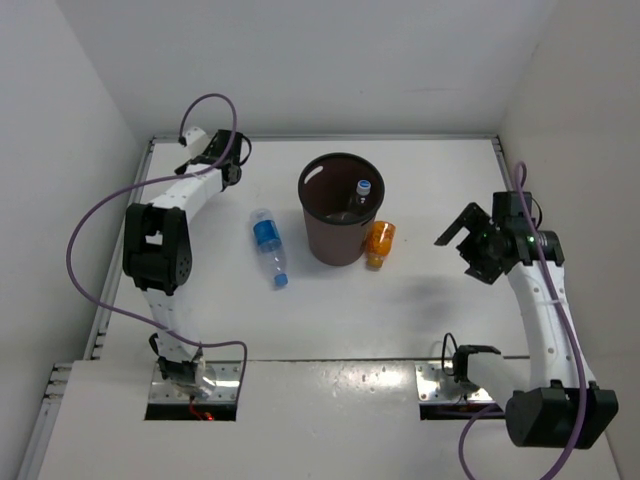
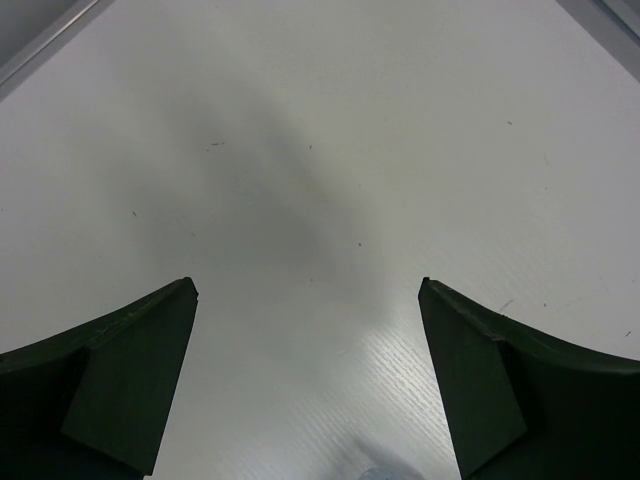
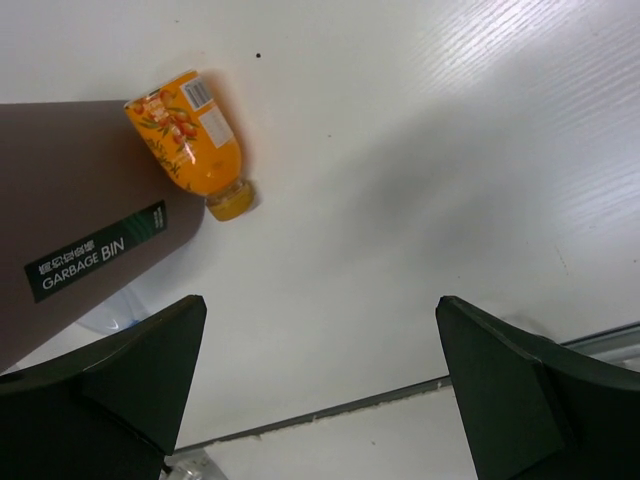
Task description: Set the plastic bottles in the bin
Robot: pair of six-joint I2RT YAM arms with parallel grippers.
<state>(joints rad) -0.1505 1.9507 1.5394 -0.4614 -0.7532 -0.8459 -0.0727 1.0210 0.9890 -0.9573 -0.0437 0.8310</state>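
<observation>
Bottles sit around the dark brown garbage bin (image 1: pixel 335 240) at the middle of the desk (image 1: pixel 430 170). An orange bottle (image 1: pixel 378 243) lies against the bin's right wall, its cap pointing to the near side. A clear blue-labelled bottle (image 1: pixel 267 245) lies just left of the bin, apart from it, and a blue-capped bottle (image 1: pixel 361 190) rests inside. The right end effector (image 1: pixel 462 255), fingers spread wide and empty, hovers right of the orange bottle, well apart from it. The left end effector (image 2: pixel 310 290), likewise spread open, faces bare desk at the far left, well away from every bottle.
</observation>
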